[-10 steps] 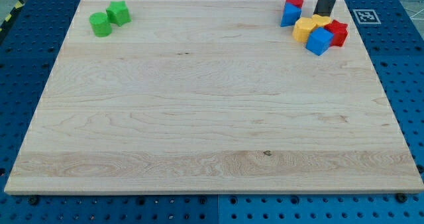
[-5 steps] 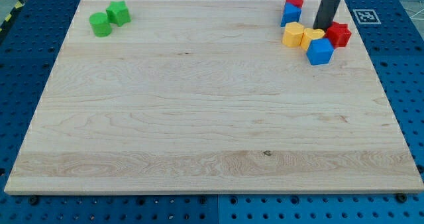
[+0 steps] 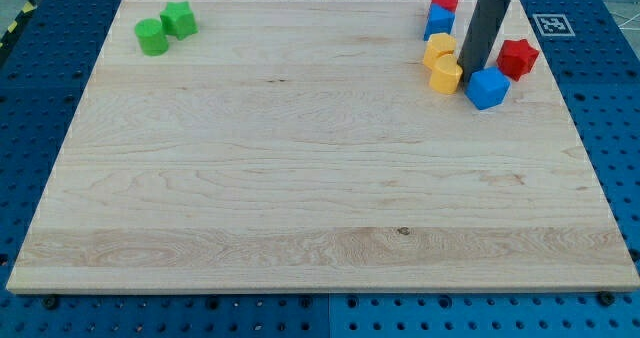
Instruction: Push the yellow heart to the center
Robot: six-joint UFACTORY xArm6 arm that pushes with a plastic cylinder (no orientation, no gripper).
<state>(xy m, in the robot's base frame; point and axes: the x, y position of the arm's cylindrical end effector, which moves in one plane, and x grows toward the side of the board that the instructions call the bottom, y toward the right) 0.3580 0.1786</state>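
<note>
**Q:** Camera view first: where does the yellow heart (image 3: 446, 75) lie, and where is my tip (image 3: 469, 76) against it?

**A:** The heart sits near the board's (image 3: 300, 208) top right corner, a long way from the middle. My tip is down at the heart's right side, touching it or just beside it (the gap is too fine to call). The middle lies toward the view's left and bottom from there, so the tip is on roughly the correct side to drive the heart leftward, though I judge it needs to work a little more to the upper side to send it down as well.

**Q:** What crowds it?

**A:** A second yellow block (image 3: 439, 51) touches the heart from above; its shape is unclear. A blue block (image 3: 488, 87) lies just right of the tip, a red star-like block (image 3: 518, 57) beyond it toward the right edge. Higher up, a blue block (image 3: 438, 20) and a red block (image 3: 445, 1) sit together at the top edge. Two green blocks (image 3: 166, 29) are side by side, by the top left corner.

**Q:** And the arm's pose, the jaws?

**A:** No jaws exist here; only a dark rod, coming down from the top edge and leaning slightly left toward its lower end.
</note>
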